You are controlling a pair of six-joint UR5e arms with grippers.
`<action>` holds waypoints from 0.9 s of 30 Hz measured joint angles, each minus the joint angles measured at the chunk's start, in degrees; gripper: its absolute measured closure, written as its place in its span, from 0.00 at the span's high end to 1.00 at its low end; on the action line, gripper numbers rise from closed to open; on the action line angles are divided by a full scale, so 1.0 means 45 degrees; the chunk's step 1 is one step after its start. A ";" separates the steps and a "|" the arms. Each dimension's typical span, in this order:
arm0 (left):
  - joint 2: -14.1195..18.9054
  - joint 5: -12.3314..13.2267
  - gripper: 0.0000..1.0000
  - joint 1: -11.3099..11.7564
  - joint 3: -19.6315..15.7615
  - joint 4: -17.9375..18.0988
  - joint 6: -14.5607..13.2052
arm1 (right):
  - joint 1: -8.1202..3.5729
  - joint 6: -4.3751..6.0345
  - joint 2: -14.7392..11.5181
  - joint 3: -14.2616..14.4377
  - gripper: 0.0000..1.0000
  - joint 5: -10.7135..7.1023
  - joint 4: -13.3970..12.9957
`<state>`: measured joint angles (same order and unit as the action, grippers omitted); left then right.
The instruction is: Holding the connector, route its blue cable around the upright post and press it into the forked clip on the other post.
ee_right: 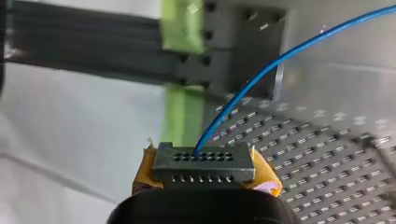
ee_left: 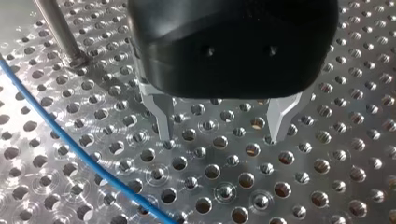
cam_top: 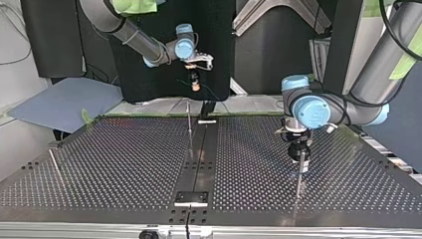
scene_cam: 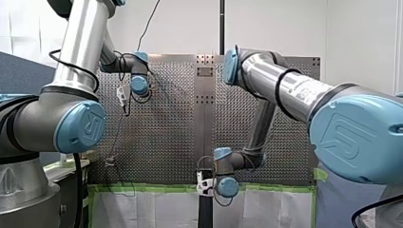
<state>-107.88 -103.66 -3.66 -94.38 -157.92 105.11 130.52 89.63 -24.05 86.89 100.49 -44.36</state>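
Blue cable point(ee_right: 261, 74) rising out of the black multi-pin connector point(ee_right: 204, 163) and arcing away over the perforated worktop point(ee_right: 327, 163). Connector pinched across its ends between the yellow-padded fingers point(ee_right: 268, 176) of my right gripper point(ee_right: 205, 167), held aloft near the green tape point(ee_right: 182, 23) at the worktop's edge, at upper centre of the top view. My left gripper point(ee_left: 223, 134) hanging just above the worktop, right of centre in the top view, metal fingers point(ee_left: 161, 112) spread wide with nothing between them. Same cable running close over the holes beside those fingers, an upright post point(ee_left: 56, 28) just beyond it.

Risks, as judged from here:

- **Missing the post:** Routing apparently not yet begun, so plenty of slack to manage. Likely to drag flat across the holes and miss the post altogether if swept too low or too wide.
- **Snagging:** Possible catch on the open left fingers, given the cable's closeness to them.
- **Too much pull:** A twist or slip of the connector in the pads, with only its two ends gripped. Also strain at the thin wire's entry into the housing.
- **Too little tension:** No proper seating in the forked clip. Clip itself not made out in any view.
- **Collision:** Thin post point(cam_top: 189, 122) at centre of the top view easy to knock with the wrist on the way round.
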 joint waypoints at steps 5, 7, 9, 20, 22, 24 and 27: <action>0.0001 -0.0024 1.00 -0.0017 0.0000 -0.0006 0.0000 | -0.0299 0.0021 0.0654 0.0006 0.00 0.0082 -0.0315; 0.0002 -0.0055 1.00 -0.0024 0.0000 -0.0007 0.0000 | -0.0411 0.0024 0.0888 0.0011 0.00 0.0106 -0.0464; 0.0002 -0.0078 1.00 -0.0034 0.0000 -0.0007 0.0000 | -0.0538 0.0033 0.1166 0.0008 0.00 0.0121 -0.0635; 0.0002 -0.0097 1.00 -0.0068 -0.0001 -0.0042 -0.0002 | -0.1079 0.0061 0.2352 0.0005 0.00 0.0129 -0.1071; 0.0002 -0.0097 1.00 -0.0073 -0.0001 -0.0045 -0.0002 | -0.1150 0.0063 0.2503 0.0008 0.00 0.0129 -0.1165; 0.0002 -0.0098 1.00 -0.0073 -0.0003 -0.0046 -0.0002 | -0.1209 0.0051 0.2614 0.0006 0.00 0.0130 -0.1242; 0.0002 -0.0097 1.00 -0.0077 -0.0002 -0.0046 -0.0002 | -0.1280 0.0021 0.2674 0.0004 0.00 0.0132 -0.1291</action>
<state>-107.87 -104.10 -4.00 -94.39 -158.12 105.11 124.76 89.73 -12.02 86.91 101.08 -50.16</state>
